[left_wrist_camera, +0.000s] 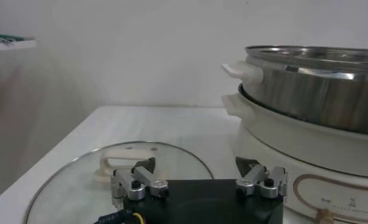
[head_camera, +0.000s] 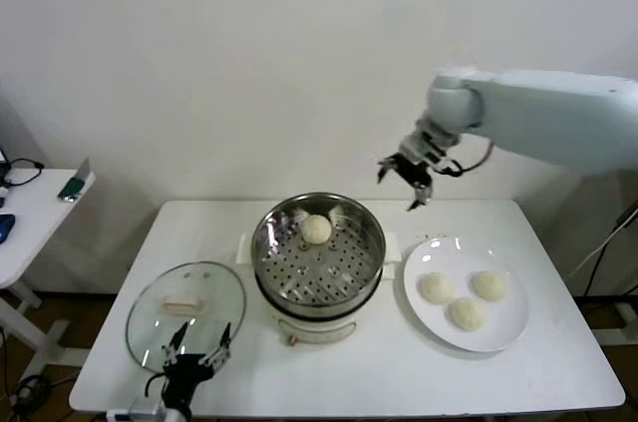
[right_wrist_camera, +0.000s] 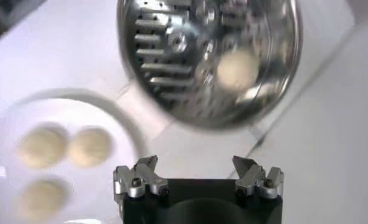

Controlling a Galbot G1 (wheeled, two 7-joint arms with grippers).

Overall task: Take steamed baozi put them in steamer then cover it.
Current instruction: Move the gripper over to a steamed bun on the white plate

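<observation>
The steel steamer sits on its cream pot base at the table's middle, with one baozi inside at the back. Three baozi lie on the white plate to its right. The glass cover with its cream handle lies flat at the front left. My right gripper is open and empty, held high above the table behind the steamer's right side; its wrist view shows the steamer, the baozi in it and the plate's baozi. My left gripper is open and empty, low over the cover's near edge.
A side table with small items stands at the far left. A wall rises close behind the table. The table's front right is bare white surface.
</observation>
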